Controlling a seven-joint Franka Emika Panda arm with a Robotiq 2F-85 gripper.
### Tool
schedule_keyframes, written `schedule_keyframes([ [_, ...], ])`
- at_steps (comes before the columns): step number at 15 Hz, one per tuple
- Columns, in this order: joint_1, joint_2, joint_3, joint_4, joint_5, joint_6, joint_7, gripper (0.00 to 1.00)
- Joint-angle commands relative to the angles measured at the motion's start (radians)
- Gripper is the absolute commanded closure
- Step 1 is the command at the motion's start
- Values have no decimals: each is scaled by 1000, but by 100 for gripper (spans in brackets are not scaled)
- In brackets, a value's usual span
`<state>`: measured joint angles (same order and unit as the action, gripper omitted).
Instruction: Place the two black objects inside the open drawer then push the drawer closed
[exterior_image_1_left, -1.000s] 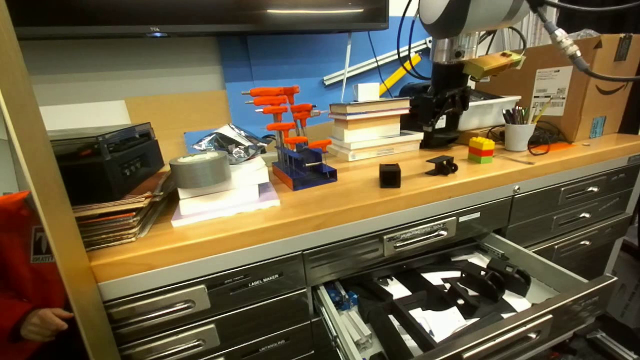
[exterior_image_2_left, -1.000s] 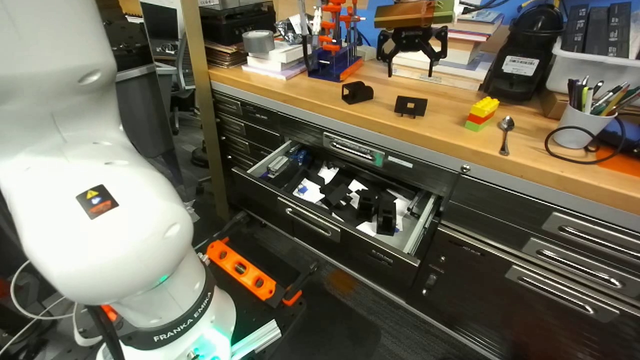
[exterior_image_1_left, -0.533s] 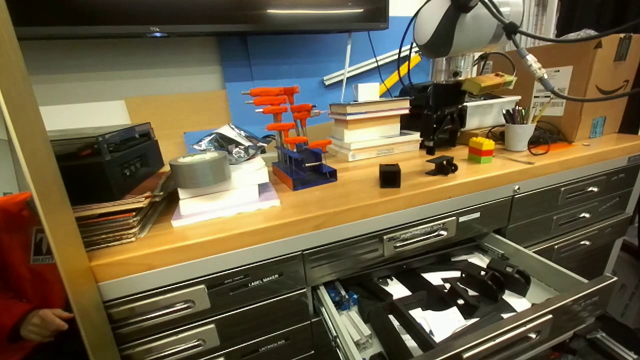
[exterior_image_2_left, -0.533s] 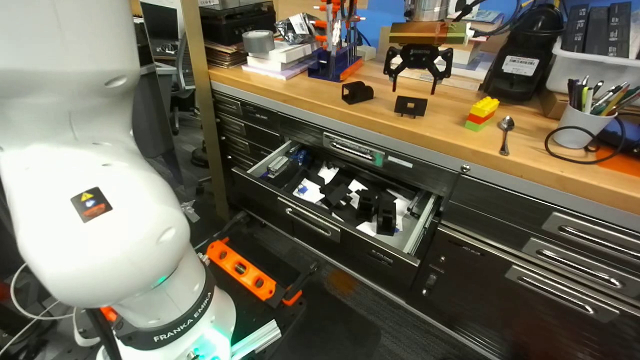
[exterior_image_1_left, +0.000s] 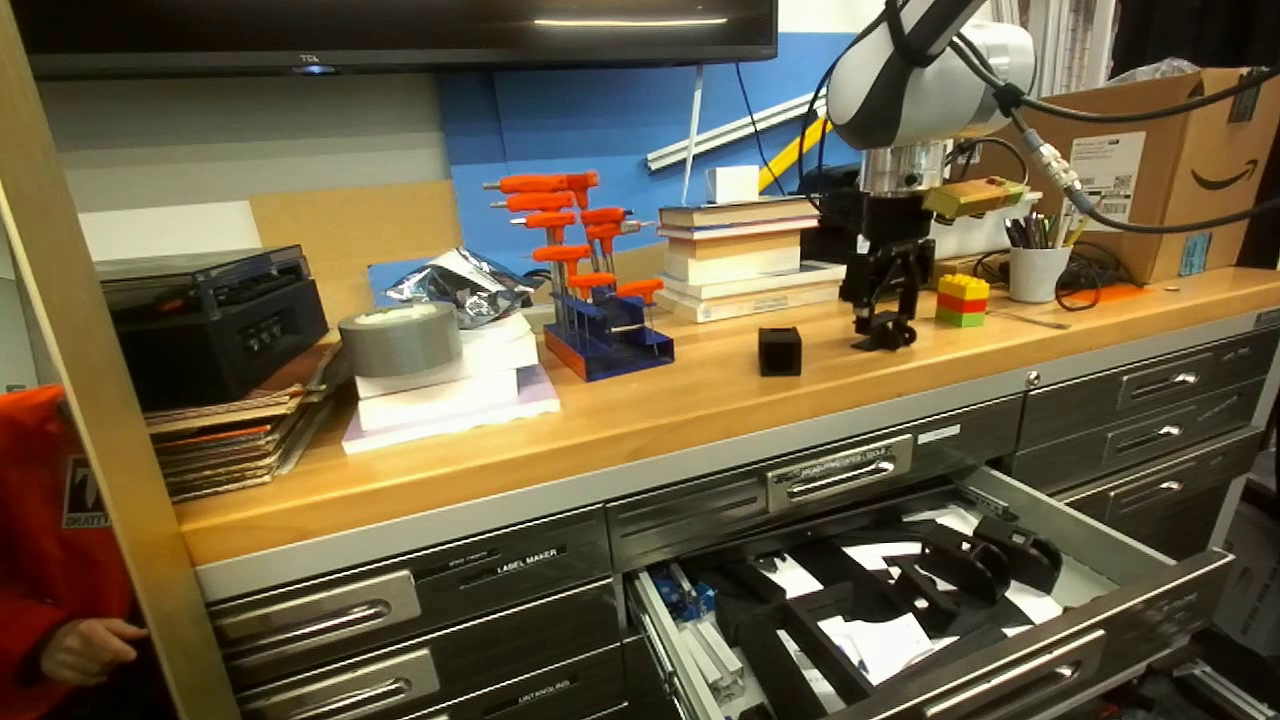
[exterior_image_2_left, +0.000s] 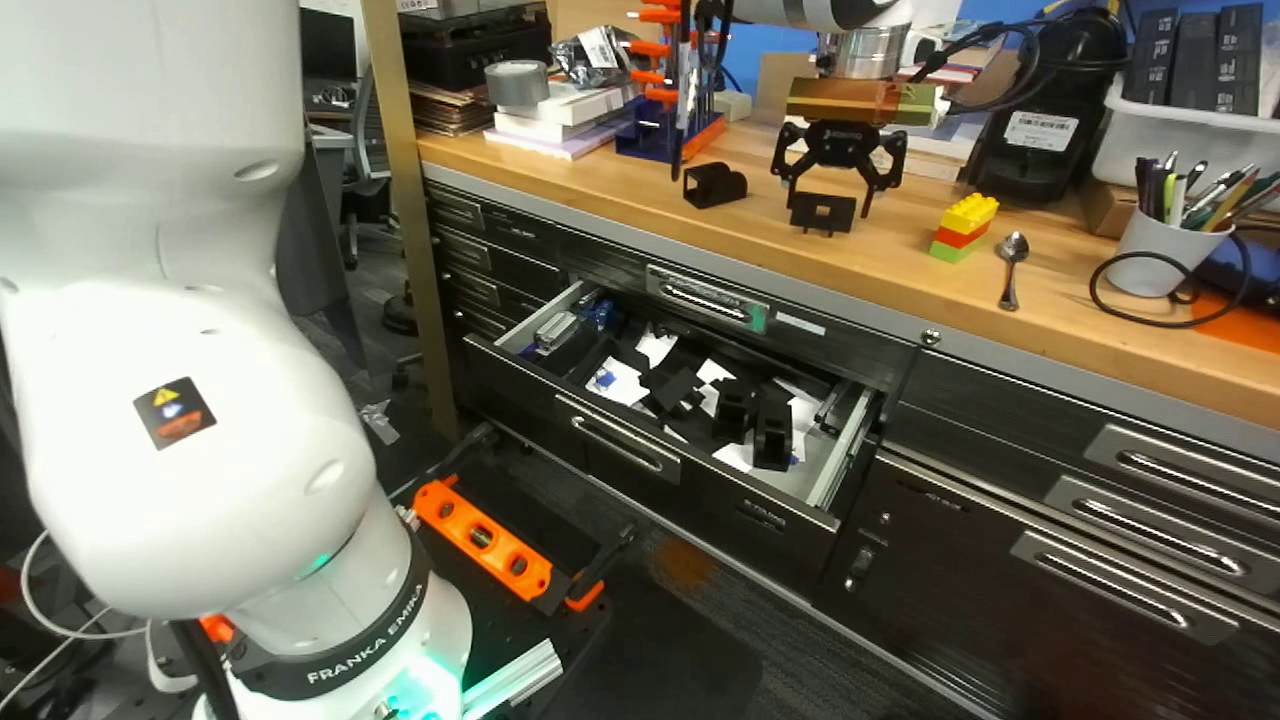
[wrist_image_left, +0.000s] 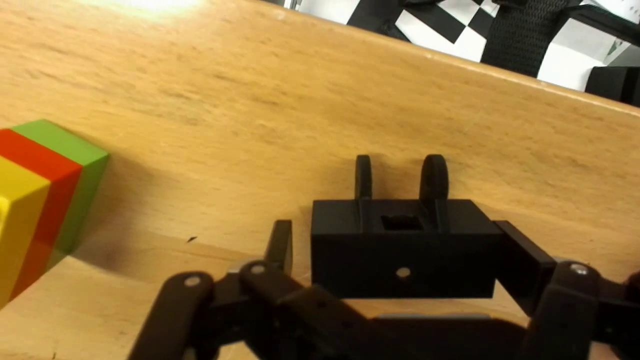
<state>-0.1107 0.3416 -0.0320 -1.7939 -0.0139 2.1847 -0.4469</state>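
One black block (wrist_image_left: 365, 260), with a flat face and two rounded tabs, stands on the wooden counter. It also shows in both exterior views (exterior_image_1_left: 888, 335) (exterior_image_2_left: 803, 212). My gripper (wrist_image_left: 400, 240) is open, with one finger on each side of this block. A gap shows at the left finger; the right finger appears very close to the block, contact unclear. The gripper points down at the counter in an exterior view (exterior_image_2_left: 828, 205). The second black block (exterior_image_1_left: 780, 352) stands apart on the counter near the front edge, seen in both exterior views. The grey drawer (exterior_image_2_left: 700, 500) is open below.
A yellow, red and green toy brick stack (wrist_image_left: 45, 185) stands beside the gripper. The tool rack with orange handles (exterior_image_1_left: 600, 290), book stack (exterior_image_1_left: 740, 260), spoon (exterior_image_2_left: 1012, 265) and pen cup (exterior_image_1_left: 1037, 275) are on the counter. Black parts and white patches lie in the drawer (exterior_image_1_left: 1150, 600).
The gripper has come down from above the counter near the books, toward the front, and its fingers are now around the black block. The blocks and drawer have not moved.
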Motion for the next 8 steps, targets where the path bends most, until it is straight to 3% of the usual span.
schedule_keyframes([
  [1, -21, 17, 16, 44, 23, -30, -22, 0],
  [8, -13, 38, 26, 62, 8, -54, -12, 0],
])
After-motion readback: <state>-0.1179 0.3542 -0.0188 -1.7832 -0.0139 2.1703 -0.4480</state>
